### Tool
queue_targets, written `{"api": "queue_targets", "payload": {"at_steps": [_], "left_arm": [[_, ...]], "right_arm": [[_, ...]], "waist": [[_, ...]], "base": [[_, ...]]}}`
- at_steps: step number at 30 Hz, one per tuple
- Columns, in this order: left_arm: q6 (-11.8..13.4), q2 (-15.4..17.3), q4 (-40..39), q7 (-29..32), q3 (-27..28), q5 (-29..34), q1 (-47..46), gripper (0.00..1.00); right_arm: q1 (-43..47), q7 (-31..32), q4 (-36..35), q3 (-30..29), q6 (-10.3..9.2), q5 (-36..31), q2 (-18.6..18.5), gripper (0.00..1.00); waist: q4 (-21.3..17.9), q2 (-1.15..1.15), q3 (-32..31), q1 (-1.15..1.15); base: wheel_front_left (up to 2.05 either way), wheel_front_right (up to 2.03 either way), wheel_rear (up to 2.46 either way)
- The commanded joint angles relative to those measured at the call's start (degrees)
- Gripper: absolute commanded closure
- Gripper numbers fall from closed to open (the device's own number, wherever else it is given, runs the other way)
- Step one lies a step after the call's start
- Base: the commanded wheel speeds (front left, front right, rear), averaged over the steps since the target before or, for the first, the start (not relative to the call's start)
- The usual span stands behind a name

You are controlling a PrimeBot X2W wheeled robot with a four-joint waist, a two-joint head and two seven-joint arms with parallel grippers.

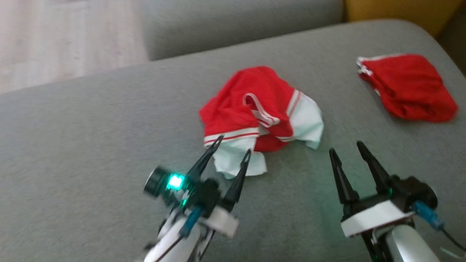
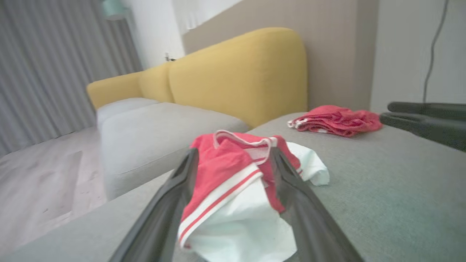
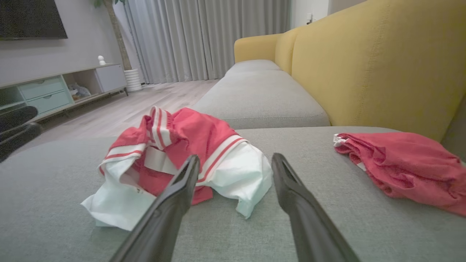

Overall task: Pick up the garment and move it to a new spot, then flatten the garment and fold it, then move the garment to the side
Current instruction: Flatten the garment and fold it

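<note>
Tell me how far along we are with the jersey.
Done: nothing visible; the garment lies crumpled on the grey cushion. In hand: left tool open at its near white edge, not gripping; right tool open, short of it. Left: pick up, move, flatten, fold, set aside.

Garment (image 1: 255,105): soft red/white cloth, matt. Sofa (image 1: 91,145): grey woven fabric, slightly rough.

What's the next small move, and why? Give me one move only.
Probably ease the left gripper down and close it on the garment. Its jaws stand open and its fingertips frame the garment's crumpled white near edge. The right gripper, also open, sits short of the cloth over the bare cushion. Whether the left fingers touch the fabric yet is unclear.
</note>
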Motion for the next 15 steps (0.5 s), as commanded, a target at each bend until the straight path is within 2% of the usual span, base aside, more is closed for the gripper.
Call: {"api": "queue_targets", "payload": {"at_steps": [1,8,15], "left_arm": [[0.64,-0.04,-0.22,-0.37,0.59,0.57,-4.31,0.00],[7.13,-0.04,14.25,2.17,-5.36,1.25,-16.20,0.00],[14.13,-0.04,25.11,4.59,-7.26,2.75,-21.22,0.00]], "right_arm": [[-2.53,-0.21,-2.13,1.48,0.39,0.43,-0.78,0.00],[-4.81,-0.21,-2.31,2.60,0.39,1.42,-0.70,0.00],[-4.63,-0.21,-1.92,2.20,0.39,1.76,-0.56,0.00]], "waist": [[-3.25,0.00,2.90,-0.02],[-8.95,0.00,6.17,-0.02],[-10.95,0.00,6.50,-0.02]], "base": [[0.00,0.00,0.00],[0.00,0.00,0.00],[0.00,0.00,0.00]]}}
